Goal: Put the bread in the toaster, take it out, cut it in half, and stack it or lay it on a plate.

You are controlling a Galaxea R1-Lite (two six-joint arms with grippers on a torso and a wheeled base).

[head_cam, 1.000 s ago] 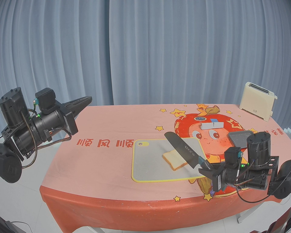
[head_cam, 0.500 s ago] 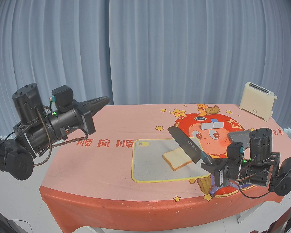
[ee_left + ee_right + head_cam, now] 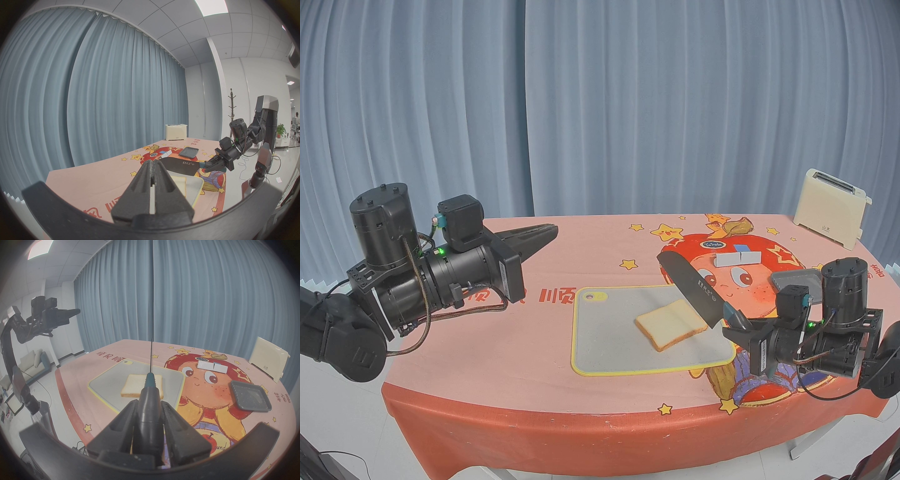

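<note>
Head view, right gripper (image 3: pixel 739 325): nearest the table's front edge on the right side, a little above the tabletop and clenched around a knife's handle.
Knife (image 3: pixel 690 287): black-bladed kitchen knife with a dark handle, blade angled up and away over the far right corner of the board. In the right wrist view it stands edge-on, lined up with the slice; in the left wrist view it is lifted off the board.
Bread (image 3: pixel 670 324): one pale square slice of bread with a tan crust, whole, lying flat on the right half of the board.
Board (image 3: pixel 606 340): grey rectangular plastic cutting board with a yellow rim, flat near the middle of the table.
Cloth (image 3: pixel 519 356): pink-red tablecloth printed with stars and a cartoon face, covering the table.
Left gripper (image 3: pixel 549 232): held in the air over the table's left side, well apart from the board. Its black fingers are pressed together on nothing, with a thin slit between them in the left wrist view.
Tray (image 3: pixel 790 280): dark grey rectangular plastic tray on the cloth to the right of the board, partly behind the right arm.
Blocks (image 3: pixel 737 257): small white-and-blue blocks on the cloth beyond the tray.
Toaster (image 3: pixel 831 208): cream-white boxy toaster — at the far right corner of the table.
Curtain (image 3: pixel 600 106): grey-blue pleated curtain behind everything.
</note>
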